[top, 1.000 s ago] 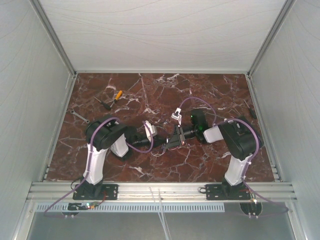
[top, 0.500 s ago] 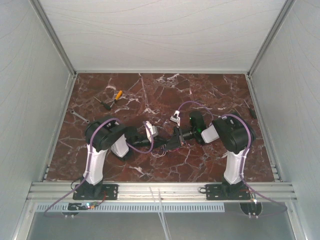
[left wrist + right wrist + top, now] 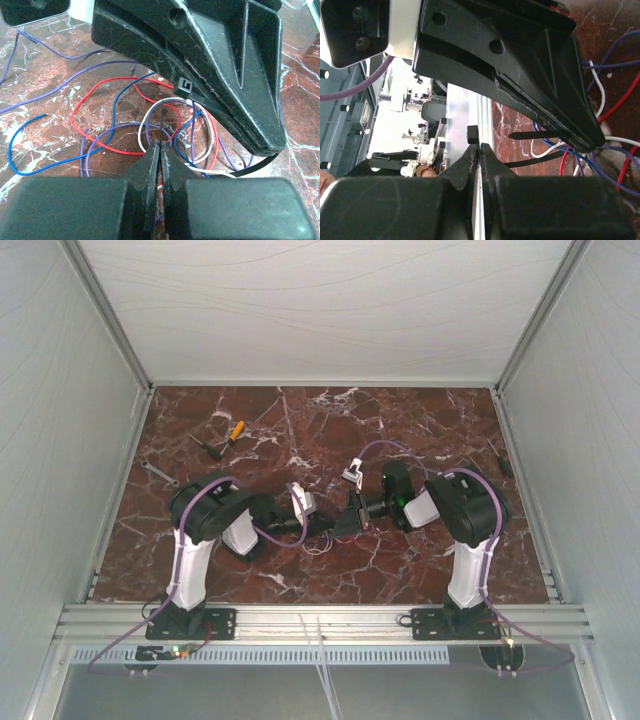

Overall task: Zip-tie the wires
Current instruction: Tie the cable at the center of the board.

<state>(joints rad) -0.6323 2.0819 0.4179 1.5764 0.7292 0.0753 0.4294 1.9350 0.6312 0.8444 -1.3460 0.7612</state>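
The wires (image 3: 125, 131) lie on the marble as loose red, blue, purple and white loops; from above they are a small tangle (image 3: 320, 543) under both grippers. A black zip tie runs through them, its head (image 3: 185, 86) against the right gripper's finger. My left gripper (image 3: 161, 145) is shut on the thin black strap that rises to that head. My right gripper (image 3: 479, 146) is shut with the square head (image 3: 472, 134) poking out at its tips. The strap's pointed tail (image 3: 532, 134) sticks out below the left finger. In the top view both grippers, left (image 3: 328, 527) and right (image 3: 352, 515), meet at table centre.
An orange-handled tool (image 3: 236, 429), a black tool (image 3: 208, 447) and a grey wrench (image 3: 158, 473) lie at the back left. The right arm's white camera mount sits just behind the grippers. Enclosure walls flank the marble table (image 3: 300, 420); an aluminium rail (image 3: 320, 620) runs along the near edge.
The right arm's elbow has folded inward to the left and its gripper has shifted slightly. The left arm and the wires have stayed put.
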